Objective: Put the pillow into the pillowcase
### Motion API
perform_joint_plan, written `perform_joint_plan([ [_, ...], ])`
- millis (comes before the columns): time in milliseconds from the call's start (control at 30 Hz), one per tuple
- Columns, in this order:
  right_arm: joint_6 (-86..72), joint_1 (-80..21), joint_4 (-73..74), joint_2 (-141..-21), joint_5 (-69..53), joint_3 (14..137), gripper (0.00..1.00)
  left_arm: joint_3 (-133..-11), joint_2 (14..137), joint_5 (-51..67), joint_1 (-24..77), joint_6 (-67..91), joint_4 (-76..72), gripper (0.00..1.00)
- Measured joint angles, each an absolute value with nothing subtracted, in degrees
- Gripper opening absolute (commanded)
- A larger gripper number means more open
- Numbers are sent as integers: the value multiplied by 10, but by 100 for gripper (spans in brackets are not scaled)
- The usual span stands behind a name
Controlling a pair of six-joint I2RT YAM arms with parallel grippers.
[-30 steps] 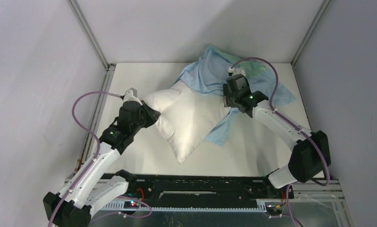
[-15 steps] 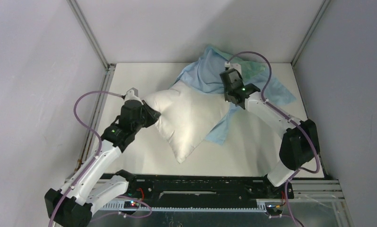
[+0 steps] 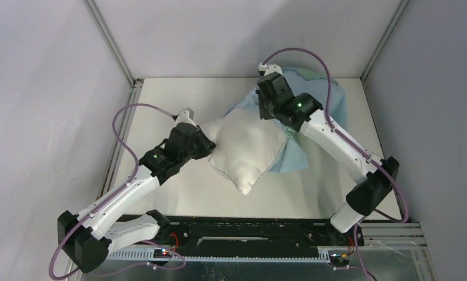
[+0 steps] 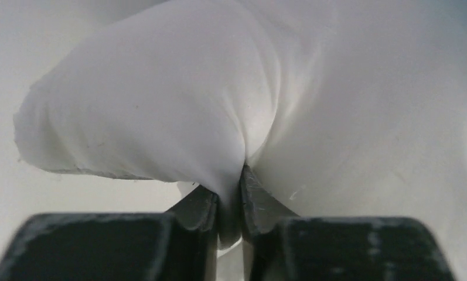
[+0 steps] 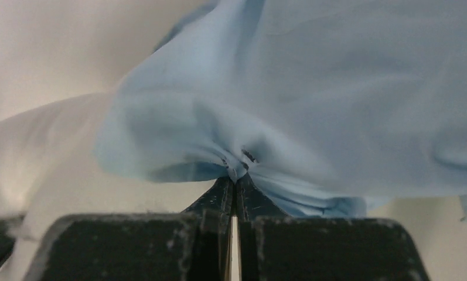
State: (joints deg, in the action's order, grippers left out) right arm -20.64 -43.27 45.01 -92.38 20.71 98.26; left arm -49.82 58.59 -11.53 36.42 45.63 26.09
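The pillow [image 3: 245, 151] is seen at the centre of the top view, lying on the table [image 3: 178, 99], its upper right end overlapped by the pillowcase [image 3: 292, 158]. A fold of the pillow's left end is pinched between the closed fingers of the left gripper [image 4: 229, 202]. The pillowcase is bunched at the upper right of centre, and a gathered tuft of its blue cloth is clamped by the right gripper [image 5: 235, 190], whose fingers are pressed nearly together.

Top external view looks down from behind both arm bases. Each wrist view looks along its own fingers, very close to cloth.
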Motion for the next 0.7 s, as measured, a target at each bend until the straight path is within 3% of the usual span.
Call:
perform_joint_plan([
  [167,-212,-374,466,-974,146,984,0,-522,569,-104,369,433,281,70],
  [333,-218,-363,465,-988,99,984,0,-605,550,-91,394,376,351,91],
  [533,-230,-353,441,-989,59,978,0,-692,542,-101,502,305,382,99],
  [700,-241,-344,410,-976,43,929,0,-707,610,-134,568,261,407,100],
])
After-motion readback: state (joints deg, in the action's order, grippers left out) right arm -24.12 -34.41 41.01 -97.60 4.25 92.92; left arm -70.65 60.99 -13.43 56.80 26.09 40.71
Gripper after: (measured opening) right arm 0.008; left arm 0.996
